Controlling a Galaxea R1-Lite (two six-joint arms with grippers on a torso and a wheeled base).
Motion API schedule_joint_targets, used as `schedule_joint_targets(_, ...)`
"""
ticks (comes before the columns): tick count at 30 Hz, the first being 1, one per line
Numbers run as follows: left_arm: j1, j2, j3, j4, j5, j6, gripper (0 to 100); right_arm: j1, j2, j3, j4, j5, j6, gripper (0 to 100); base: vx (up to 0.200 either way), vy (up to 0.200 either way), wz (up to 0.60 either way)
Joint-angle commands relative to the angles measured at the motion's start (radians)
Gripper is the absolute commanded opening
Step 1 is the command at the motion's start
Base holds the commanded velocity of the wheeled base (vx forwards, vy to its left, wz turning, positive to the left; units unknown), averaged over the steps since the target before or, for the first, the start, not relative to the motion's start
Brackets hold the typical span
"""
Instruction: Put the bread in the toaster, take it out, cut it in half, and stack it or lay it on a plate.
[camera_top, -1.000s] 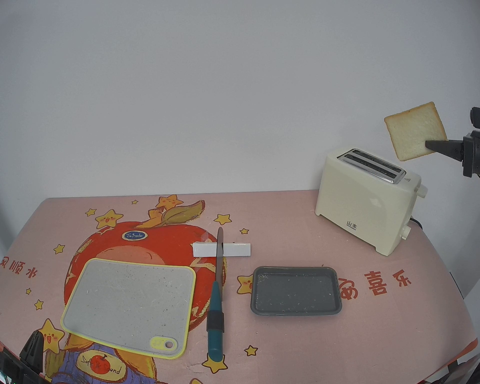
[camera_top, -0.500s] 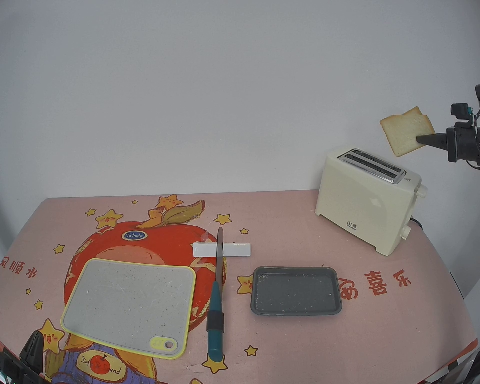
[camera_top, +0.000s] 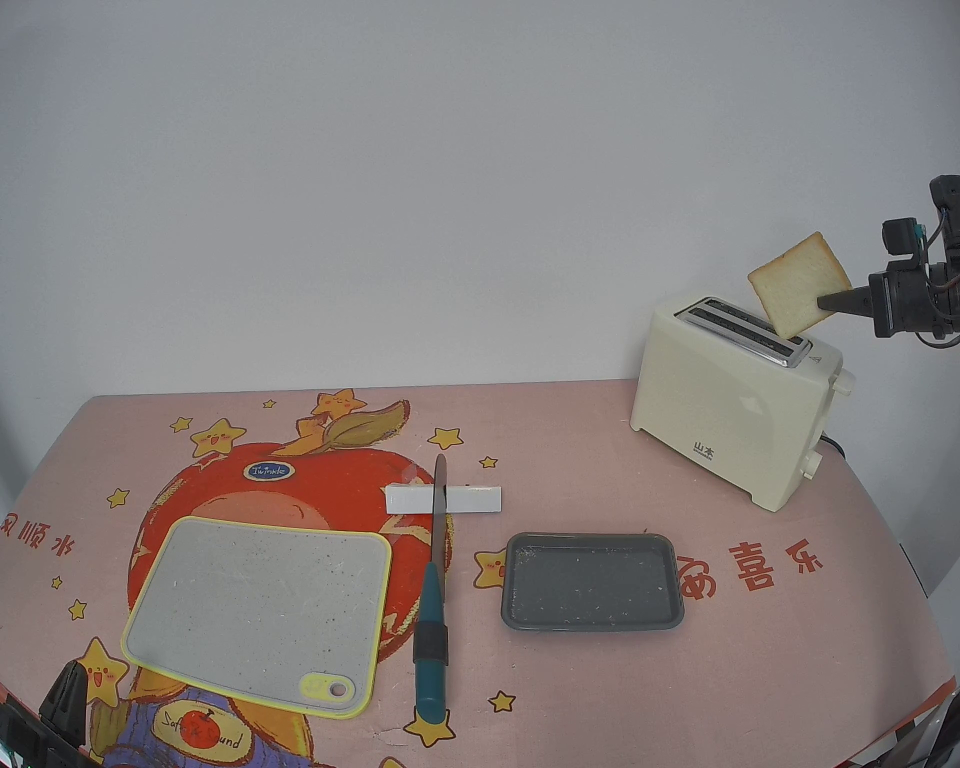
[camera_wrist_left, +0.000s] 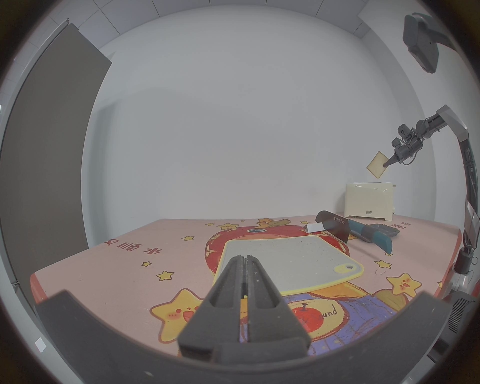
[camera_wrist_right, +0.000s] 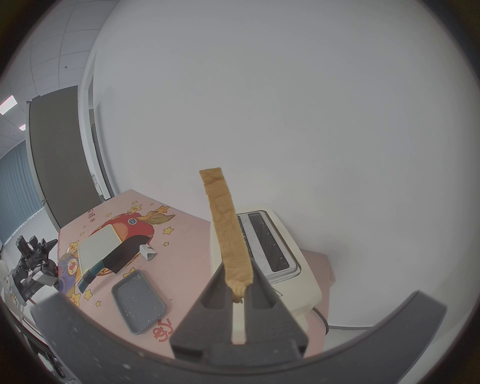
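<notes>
While right gripper (camera_top: 826, 300) clamps bread (camera_top: 795, 282) corner, bread hangs tilted just above toaster (camera_top: 730, 400).

A plain white wall (camera_top: 400, 180) rises behind the pink, apple-printed table (camera_top: 780, 660).

**Colour key.** The bread (camera_top: 797, 283) is showing a pale cream face with a golden-brown crust. The toaster (camera_top: 735, 400) is showing a cream-white body and a silver slot frame. The tabletop (camera_top: 600, 470) is showing pink, patterned with a large red cartoon apple, yellow stars and red characters. The cutting board (camera_top: 260, 610) is showing speckled light grey inside a yellow-green rim. The knife (camera_top: 434, 600) is pairing a teal handle with a dark blade. The plate (camera_top: 590, 585) is showing dark grey, flecked with pale specks. The small block (camera_top: 475, 499) is showing white. The right gripper (camera_top: 830, 300) is showing black.
</notes>
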Motion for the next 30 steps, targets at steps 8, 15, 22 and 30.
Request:
schedule_joint_targets(8, 0.0, 0.001, 0.016, 0.0, 0.001, 0.0, 0, 0.002, 0.051, -0.042, 0.002, -0.001, -0.001, 0, 0.0, 0.0, 0.0)
schedule_joint_targets(15, 0.0, 0.001, 0.016, 0.0, 0.001, 0.0, 0, 0.016, 0.065, -0.037, 0.004, -0.006, -0.001, 0, 0.0, 0.0, 0.0)
schedule_joint_targets(22, 0.0, 0.001, 0.016, 0.0, 0.001, 0.0, 0, 0.015, 0.068, -0.024, 0.004, -0.008, -0.003, 0, 0.0, 0.0, 0.0)
schedule_joint_targets(30, 0.0, 0.001, 0.016, 0.0, 0.001, 0.0, 0, 0.015, 0.072, -0.016, 0.005, -0.021, -0.018, 0, 0.0, 0.0, 0.0)
